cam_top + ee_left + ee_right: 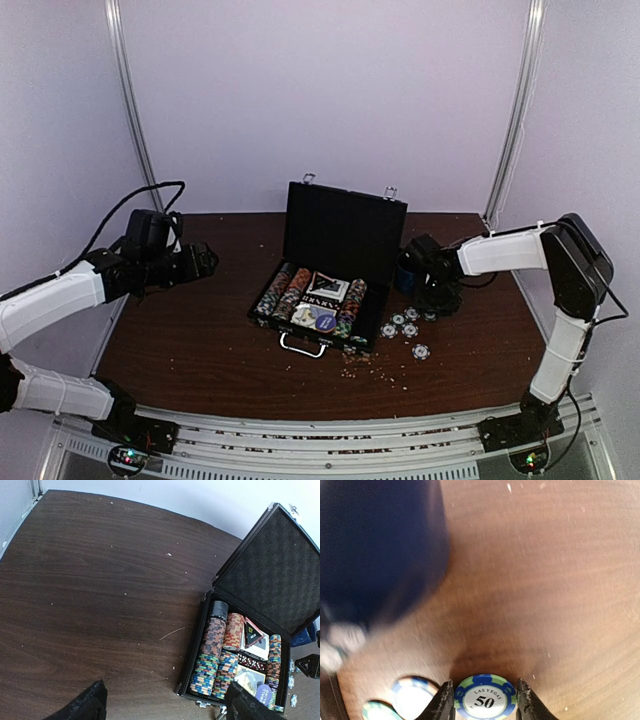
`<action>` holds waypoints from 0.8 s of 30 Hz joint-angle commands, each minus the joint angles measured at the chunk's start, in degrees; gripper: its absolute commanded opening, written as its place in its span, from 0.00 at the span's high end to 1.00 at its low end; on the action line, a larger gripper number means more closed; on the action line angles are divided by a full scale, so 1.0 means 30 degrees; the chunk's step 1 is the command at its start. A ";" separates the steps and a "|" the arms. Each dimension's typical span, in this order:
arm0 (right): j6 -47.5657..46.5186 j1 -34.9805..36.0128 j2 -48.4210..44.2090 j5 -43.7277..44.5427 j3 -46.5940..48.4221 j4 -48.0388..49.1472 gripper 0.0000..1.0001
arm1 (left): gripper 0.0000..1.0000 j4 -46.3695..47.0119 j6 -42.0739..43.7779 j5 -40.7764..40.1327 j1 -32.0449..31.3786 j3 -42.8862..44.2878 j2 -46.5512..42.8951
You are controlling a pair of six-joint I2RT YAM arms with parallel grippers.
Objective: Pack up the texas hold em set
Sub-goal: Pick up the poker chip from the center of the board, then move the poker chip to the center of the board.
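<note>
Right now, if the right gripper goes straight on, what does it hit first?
The right gripper points down, so probably the 50 chip between its fingers, lying on the table.

Soft even light; the blue cup (375,545) is blurred, the chip (484,697) sharp.

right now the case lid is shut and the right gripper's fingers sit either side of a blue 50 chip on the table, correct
No, the case lid stands open in the top external view. The right gripper does have a finger either side of the blue 50 chip on the table.
</note>
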 commanded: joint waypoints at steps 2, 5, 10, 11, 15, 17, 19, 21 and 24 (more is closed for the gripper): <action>0.0307 0.0457 -0.1096 -0.0548 -0.1099 -0.0640 0.61 | 0.16 0.0797 0.0588 0.0586 0.0145 0.0371 0.0263; 0.0512 0.0765 -0.1398 -0.0726 -0.1830 -0.0531 0.61 | 0.16 0.0799 0.0683 0.0851 0.0123 0.0343 0.0343; 0.1202 0.1690 -0.2006 -0.1129 -0.3045 -0.0413 0.61 | 0.16 0.0891 0.0841 0.1303 0.0148 0.0182 0.0400; 0.1382 0.1935 -0.2151 -0.1192 -0.3357 -0.0335 0.61 | 0.16 0.0892 0.0876 0.1404 0.0138 0.0146 0.0403; 0.2327 0.2779 -0.2697 -0.1821 -0.4834 0.0237 0.61 | 0.16 0.0868 0.0885 0.1735 0.0131 -0.0106 0.0227; 0.2781 0.3286 -0.3020 -0.2109 -0.5451 0.0614 0.60 | 0.16 0.0822 0.0911 0.1852 0.0128 -0.0247 0.0081; 0.3097 0.3936 -0.3372 -0.2455 -0.5856 0.1102 0.60 | 0.16 0.0790 0.0956 0.1953 0.0139 -0.0447 -0.0097; 0.3469 0.4650 -0.3550 -0.2660 -0.6099 0.1281 0.59 | 0.16 0.0728 0.0990 0.2106 0.0141 -0.0625 -0.0230; 0.4000 0.5848 -0.3497 -0.2862 -0.6226 0.1150 0.59 | 0.16 0.0601 0.1097 0.2391 0.0152 -0.0817 -0.0348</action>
